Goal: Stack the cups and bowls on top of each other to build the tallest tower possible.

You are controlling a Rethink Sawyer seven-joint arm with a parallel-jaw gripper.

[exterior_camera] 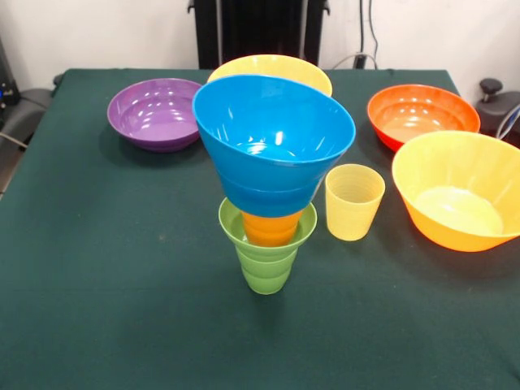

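Note:
The tower stands at the table's middle. Its lowest piece is a green ribbed cup [266, 272] with a wide green rim [230, 223]. An orange cup [270, 228] sits inside that rim. On top rests a medium blue bowl [273, 134], tilted so that its opening faces the camera, with a second blue band [268, 197] under it. A pale yellow cup [354, 201] stands upright just right of the tower, apart from it. No gripper or arm shows.
A purple bowl [156, 114] sits at the back left and a red-orange bowl [422, 115] at the back right. One big yellow bowl [459, 191] lies at the right edge. Another [272, 65] stands behind the tower. The cloth [97, 284] is dark green.

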